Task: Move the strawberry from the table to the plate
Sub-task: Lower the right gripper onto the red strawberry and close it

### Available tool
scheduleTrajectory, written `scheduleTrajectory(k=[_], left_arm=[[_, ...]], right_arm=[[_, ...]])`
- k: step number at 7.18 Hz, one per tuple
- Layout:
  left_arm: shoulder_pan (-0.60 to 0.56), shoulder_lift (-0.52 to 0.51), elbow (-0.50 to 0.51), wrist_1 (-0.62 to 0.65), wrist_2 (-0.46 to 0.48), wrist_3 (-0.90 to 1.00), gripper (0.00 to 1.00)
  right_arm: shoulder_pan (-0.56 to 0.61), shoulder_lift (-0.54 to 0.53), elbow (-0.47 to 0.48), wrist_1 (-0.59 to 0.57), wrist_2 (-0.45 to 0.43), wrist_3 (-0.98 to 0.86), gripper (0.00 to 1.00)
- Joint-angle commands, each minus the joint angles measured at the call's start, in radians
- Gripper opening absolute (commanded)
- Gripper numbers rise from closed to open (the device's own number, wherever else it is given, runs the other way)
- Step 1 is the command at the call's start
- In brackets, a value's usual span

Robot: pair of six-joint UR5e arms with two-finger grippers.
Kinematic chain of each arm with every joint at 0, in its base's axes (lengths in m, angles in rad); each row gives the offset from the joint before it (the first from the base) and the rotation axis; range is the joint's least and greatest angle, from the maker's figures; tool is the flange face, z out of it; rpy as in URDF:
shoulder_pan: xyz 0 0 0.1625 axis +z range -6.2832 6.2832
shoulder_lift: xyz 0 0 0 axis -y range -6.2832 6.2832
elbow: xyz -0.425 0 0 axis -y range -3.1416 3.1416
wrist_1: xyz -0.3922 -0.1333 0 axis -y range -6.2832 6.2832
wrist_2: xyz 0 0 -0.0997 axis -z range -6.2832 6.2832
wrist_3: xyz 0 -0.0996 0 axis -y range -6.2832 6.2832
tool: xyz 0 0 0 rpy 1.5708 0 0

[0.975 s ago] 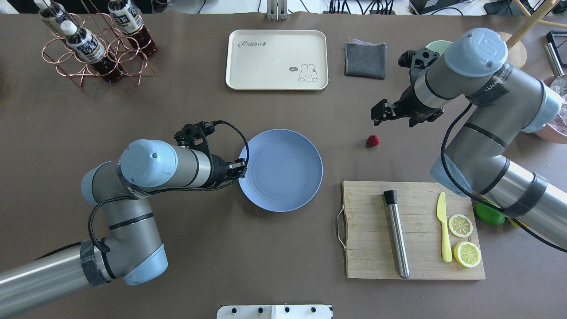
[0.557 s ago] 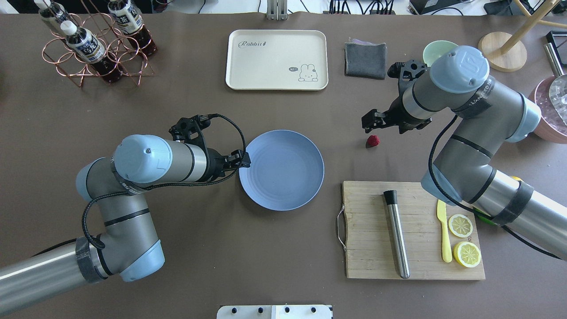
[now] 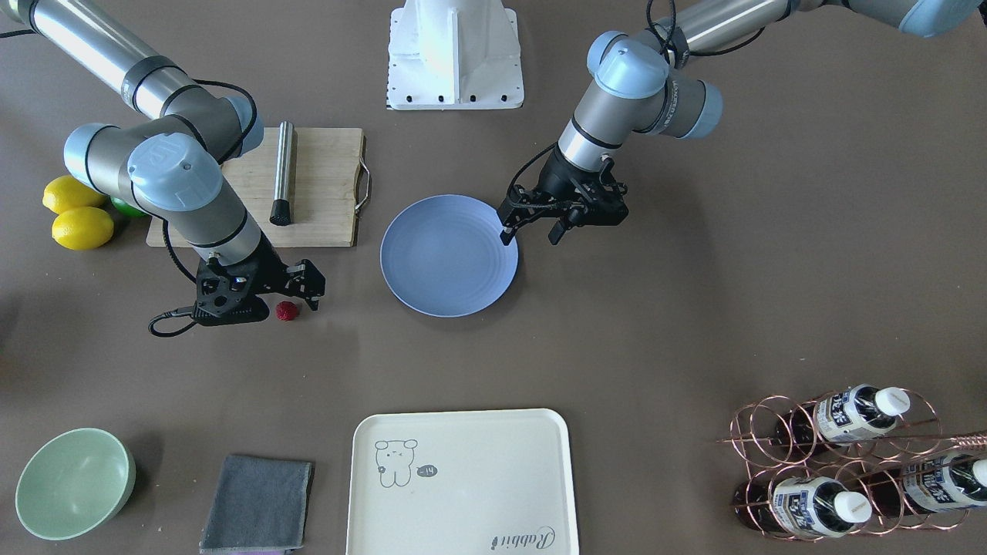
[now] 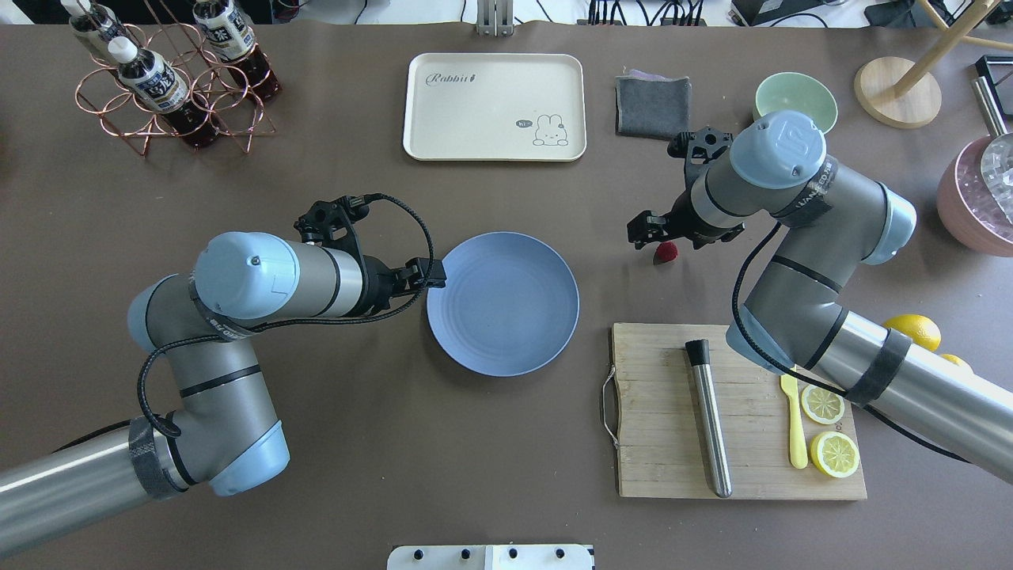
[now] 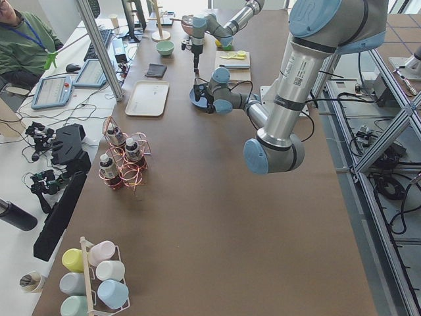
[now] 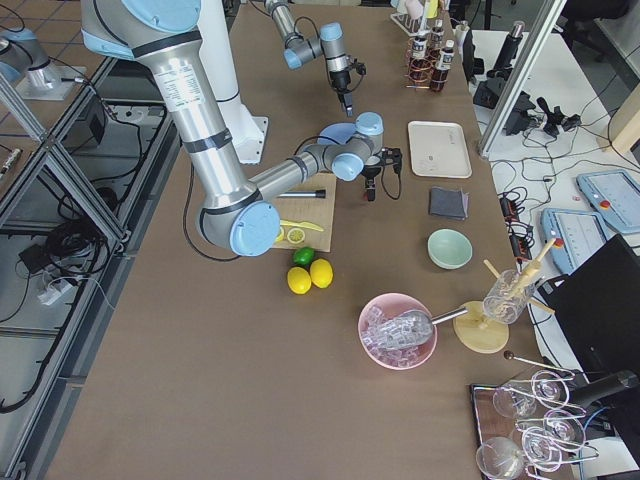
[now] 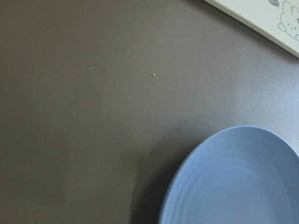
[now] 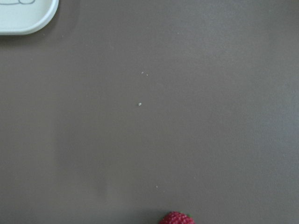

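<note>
The table (image 4: 491, 443) fills the overhead view, and the plate (image 4: 502, 304) sits just left of its centre, with nothing on it.

The left gripper (image 4: 427, 273) hangs at the plate's left rim. Its fingers are apart and hold nothing, and its wrist view shows the plate's edge in the lower right, a corner of the white tray in the upper right and bare table around them.

The right gripper (image 4: 643, 229) is right of centre in the overhead view, well apart from the plate. In the front-facing view, where it appears at left of centre (image 3: 312, 293), its fingers look spread with nothing between them.

The strawberry (image 4: 666, 252) lies on the table just below and to the right of those fingertips in the overhead view. It is close beside the right gripper but not between its fingers. The front-facing view agrees, with the berry (image 3: 288, 311) just to the right of the black gripper body and apart from it. In the right wrist view only the berry's top (image 8: 176, 218) pokes in at the bottom edge, a little right of centre.

The right arm is clearly the nearer one. By my reading, the berry lies off the gripper's line, on the side toward the wrist. The tool would therefore need a small shift that way before coming down. The berry looks roundish, so no long axis seems to set the grasp direction.
</note>
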Motion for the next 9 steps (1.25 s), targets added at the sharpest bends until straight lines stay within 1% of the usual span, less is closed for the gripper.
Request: scheduleTrajectory(k=[1,2,3,4,5,7,8,9], left_arm=[[-0.005,0.0,0.001,-0.001,-0.001,0.001,0.98],[-0.005,0.0,0.004,-0.001,0.001,0.001,0.98],[-0.005,0.0,0.009,-0.002,0.001,0.003,0.98],[-0.005,0.0,0.012,-0.005,0.001,0.003,0.98],[-0.005,0.0,0.019,-0.01,0.001,0.003,0.98],[-0.023,0.0,0.013,-0.01,-0.008,0.033,0.98],[-0.046,0.005,0.007,-0.007,-0.01,0.143,0.98],[-0.077,0.024,0.006,0.004,-0.01,0.197,0.98]], right_arm=[[-0.006,-0.001,-0.006,0.0,-0.003,0.002,0.93],[-0.006,-0.001,-0.008,-0.002,-0.003,0.003,0.75],[-0.006,-0.003,-0.009,-0.002,-0.003,-0.004,0.42],[-0.007,-0.006,-0.011,0.001,-0.005,-0.012,0.18],[-0.009,-0.003,-0.009,0.001,-0.005,-0.015,0.0],[0.011,0.013,0.005,-0.013,0.006,-0.015,0.0],[0.017,0.051,0.003,-0.029,0.009,-0.012,0.0],[0.017,0.092,0.005,-0.074,0.01,-0.001,0.0]])
